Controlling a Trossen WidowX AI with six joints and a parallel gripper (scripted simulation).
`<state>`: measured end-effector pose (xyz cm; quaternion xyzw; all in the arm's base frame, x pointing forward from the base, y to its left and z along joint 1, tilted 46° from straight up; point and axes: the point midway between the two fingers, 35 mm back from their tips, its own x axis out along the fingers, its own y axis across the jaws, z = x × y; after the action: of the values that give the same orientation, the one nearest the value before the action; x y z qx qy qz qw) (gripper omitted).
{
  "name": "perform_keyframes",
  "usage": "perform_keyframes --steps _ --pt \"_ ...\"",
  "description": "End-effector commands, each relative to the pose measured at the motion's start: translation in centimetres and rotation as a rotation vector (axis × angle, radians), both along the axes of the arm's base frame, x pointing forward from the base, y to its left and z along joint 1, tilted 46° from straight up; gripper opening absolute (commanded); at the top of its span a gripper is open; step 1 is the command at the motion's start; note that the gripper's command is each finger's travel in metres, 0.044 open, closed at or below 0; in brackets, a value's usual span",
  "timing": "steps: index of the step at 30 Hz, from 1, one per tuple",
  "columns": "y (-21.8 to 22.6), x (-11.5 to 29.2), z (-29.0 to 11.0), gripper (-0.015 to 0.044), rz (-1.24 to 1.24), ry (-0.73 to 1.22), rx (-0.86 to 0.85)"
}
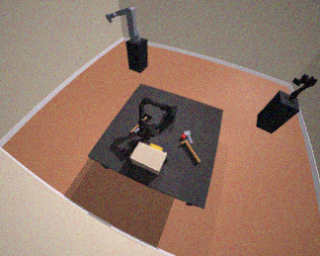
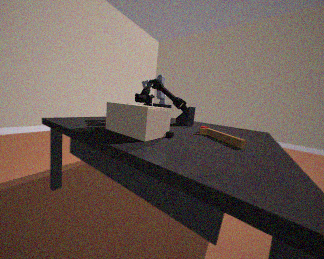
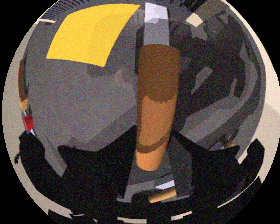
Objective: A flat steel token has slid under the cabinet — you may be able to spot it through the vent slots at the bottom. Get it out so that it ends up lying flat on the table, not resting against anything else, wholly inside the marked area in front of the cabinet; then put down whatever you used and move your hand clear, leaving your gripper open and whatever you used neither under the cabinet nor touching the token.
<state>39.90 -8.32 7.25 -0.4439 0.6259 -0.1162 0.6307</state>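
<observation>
With gripper (image 3: 151, 160) clamped partway on the wooden-handled tool (image 3: 155, 106) near the yellow marked area (image 3: 94, 31) by the cabinet (image 1: 148, 158), we're at reach-under step; token not visible, presumably under cabinet; next: angle tool low, sweep outward.

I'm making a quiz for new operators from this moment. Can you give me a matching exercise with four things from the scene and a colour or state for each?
Things:
1. cabinet
2. marked area
3. wooden stick
4. table

Colour or state:
A. yellow
B. dark grey
C. held between the fingers
D. beige

Pairs: 1-D, 2-A, 3-C, 4-B
</observation>
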Motion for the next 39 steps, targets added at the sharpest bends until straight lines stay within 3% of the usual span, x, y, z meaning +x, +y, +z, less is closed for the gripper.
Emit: perform_keyframes --steps 1,39 --pt "0.3 0.6 -0.2 0.0000 0.001 -0.003 0.000" --pt "2.3 0.3 -2.4 0.0000 0.001 -0.002 0.001"
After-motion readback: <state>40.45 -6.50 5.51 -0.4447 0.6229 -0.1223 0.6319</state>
